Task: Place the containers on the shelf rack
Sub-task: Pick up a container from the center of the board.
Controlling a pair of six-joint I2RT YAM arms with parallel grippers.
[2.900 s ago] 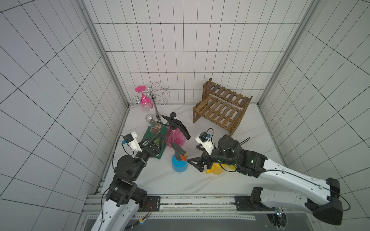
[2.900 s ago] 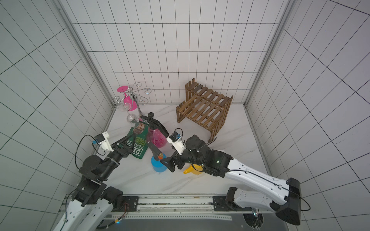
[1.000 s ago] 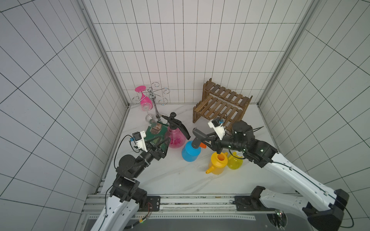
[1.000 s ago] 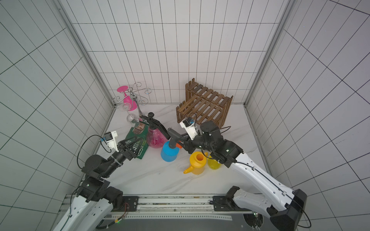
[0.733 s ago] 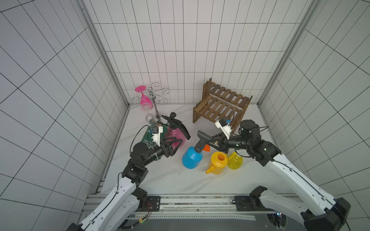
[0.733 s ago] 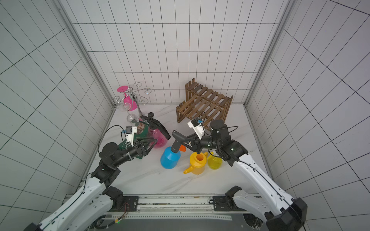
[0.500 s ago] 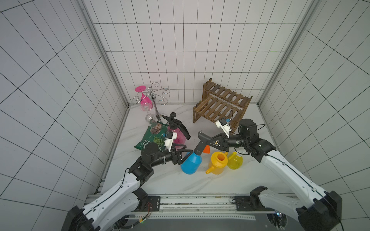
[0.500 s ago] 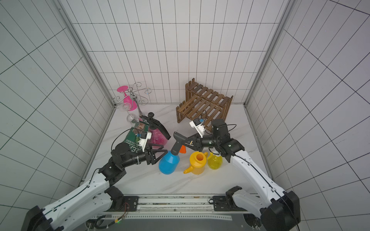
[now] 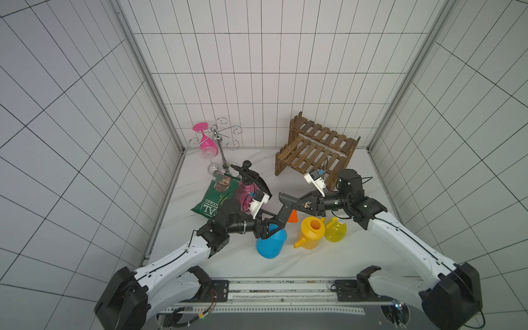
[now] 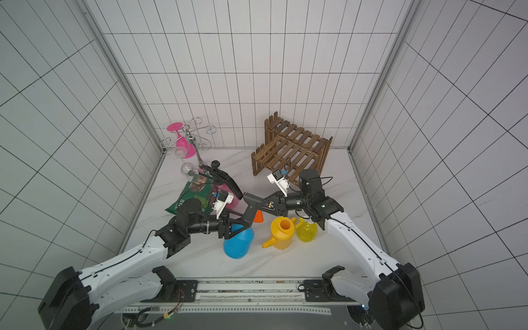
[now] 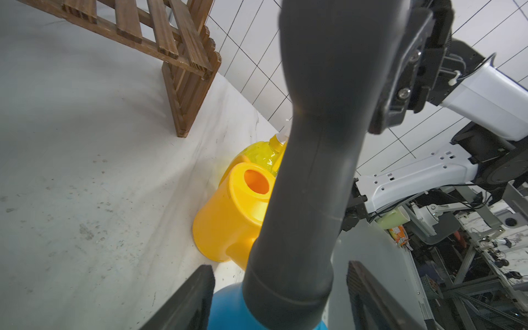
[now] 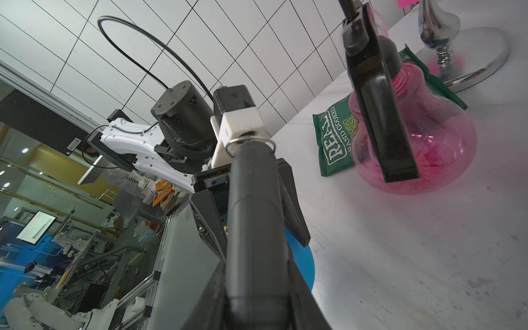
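Blue sprayer point(image 9: 271, 243) leaning, head far-right | right hand point(image 9: 298, 204) pinching its grey head | left hand point(image 9: 271, 224) spread, straddling the neck

Lower centre: blue sprayer point(image 9: 271, 245), grey head point(image 9: 285, 204), orange trigger point(image 9: 293, 216). Right of it: yellow watering can point(image 9: 311, 235); small sprayer point(image 9: 335, 233), translucent yellow. Centre left: translucent pink sprayer point(image 9: 244, 195), black pump point(image 9: 253, 177); green crisp bag point(image 9: 213, 201), white lettering. Upper centre-right: brown shelf rack point(image 9: 314, 151).

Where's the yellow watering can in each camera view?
In a top view: the yellow watering can stands just right of the blue sprayer.
In a top view: likewise, right of the blue sprayer.
Left wrist: mid-picture, behind the blue sprayer.
Right wrist: not in it.
Shared landmark: blue sprayer, in all four.
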